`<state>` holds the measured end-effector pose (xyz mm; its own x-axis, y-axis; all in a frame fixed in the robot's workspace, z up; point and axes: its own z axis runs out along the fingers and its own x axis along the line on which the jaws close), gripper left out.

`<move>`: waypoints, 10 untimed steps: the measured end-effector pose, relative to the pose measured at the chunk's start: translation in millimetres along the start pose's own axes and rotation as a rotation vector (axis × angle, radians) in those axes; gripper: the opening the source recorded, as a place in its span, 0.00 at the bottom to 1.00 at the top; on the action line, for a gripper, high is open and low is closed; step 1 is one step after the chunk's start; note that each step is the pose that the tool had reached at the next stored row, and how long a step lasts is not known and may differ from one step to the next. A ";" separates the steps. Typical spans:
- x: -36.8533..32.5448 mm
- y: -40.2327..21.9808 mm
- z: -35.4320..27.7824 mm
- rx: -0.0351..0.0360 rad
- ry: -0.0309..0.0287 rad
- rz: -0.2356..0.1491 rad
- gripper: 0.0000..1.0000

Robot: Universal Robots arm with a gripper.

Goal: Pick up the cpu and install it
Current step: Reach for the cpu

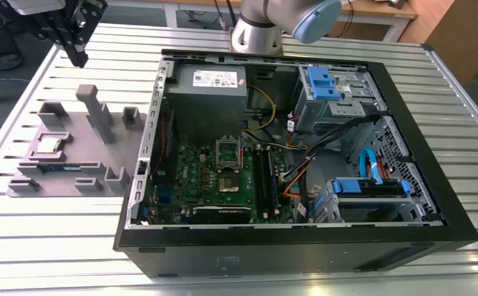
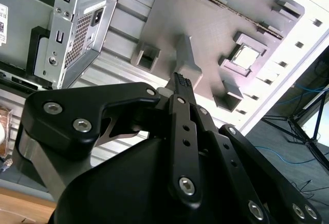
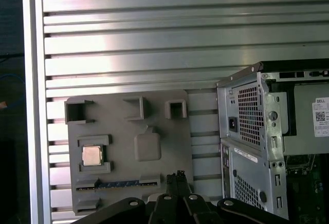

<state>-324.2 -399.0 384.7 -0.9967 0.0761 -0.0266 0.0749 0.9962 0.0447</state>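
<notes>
The gripper [image 1: 79, 60] hangs above the bench [image 1: 222, 271], near its corner on the exterior view's left. It is clenched on nothing, as both wrist views show. The cpu [image 1: 51, 145] lies flat in its recess on the grey tray [image 1: 74, 161], near the bench's edge beside the open computer case [image 1: 436, 185], well apart from the gripper. The step in hand looks like the reach. Done well, it means centring squarely over the recess, parting wide enough to clear its raised lips, and keeping level.
</notes>
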 end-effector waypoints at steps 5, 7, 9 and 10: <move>2.8 -0.2 0.3 0.0000 0.0000 0.000 0.11; 4.7 -0.4 0.4 0.0001 0.0001 0.000 0.11; 7.0 -0.6 0.8 0.0001 0.0001 0.000 0.11; 8.3 -0.7 1.2 0.0001 0.0001 0.000 0.11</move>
<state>-332.5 -399.0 383.3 -0.9968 0.0760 -0.0265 0.0748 0.9962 0.0447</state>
